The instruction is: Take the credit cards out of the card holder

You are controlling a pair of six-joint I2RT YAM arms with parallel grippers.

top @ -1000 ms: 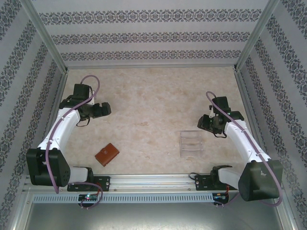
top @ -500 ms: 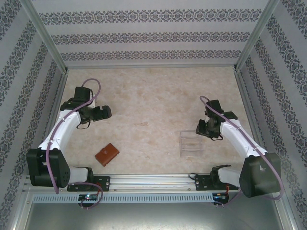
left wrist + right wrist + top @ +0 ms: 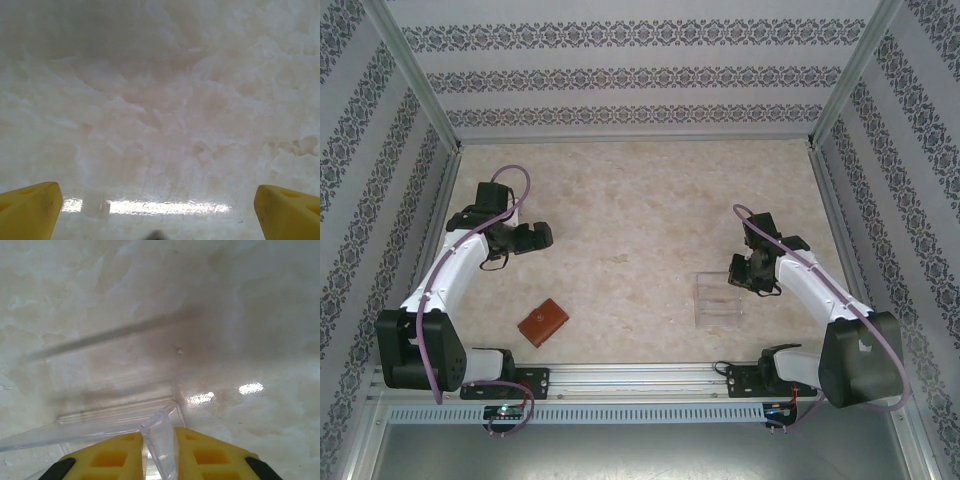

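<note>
The reddish-brown card holder [image 3: 542,322] lies closed on the marble table near the front left, with no gripper on it. The credit cards are hidden from view. My left gripper [image 3: 542,237] [image 3: 157,200] hovers behind the card holder, well apart from it. It is open wide, with only bare table between its yellow fingertips [image 3: 30,210]. My right gripper [image 3: 744,272] [image 3: 159,440] is at the far right corner of the clear acrylic stand [image 3: 718,300]. Its yellow fingers [image 3: 112,455] stand close on either side of the stand's side wall [image 3: 162,427].
Patterned enclosure walls [image 3: 640,75] ring the table on three sides. The arm bases sit on a metal rail [image 3: 640,375] at the near edge. Open marble surface [image 3: 640,220] stretches between the two arms and toward the back.
My right gripper has moved left and down onto the acrylic stand's corner, and its jaws have narrowed around the side wall. The left arm barely shifted. The card holder has not moved.
</note>
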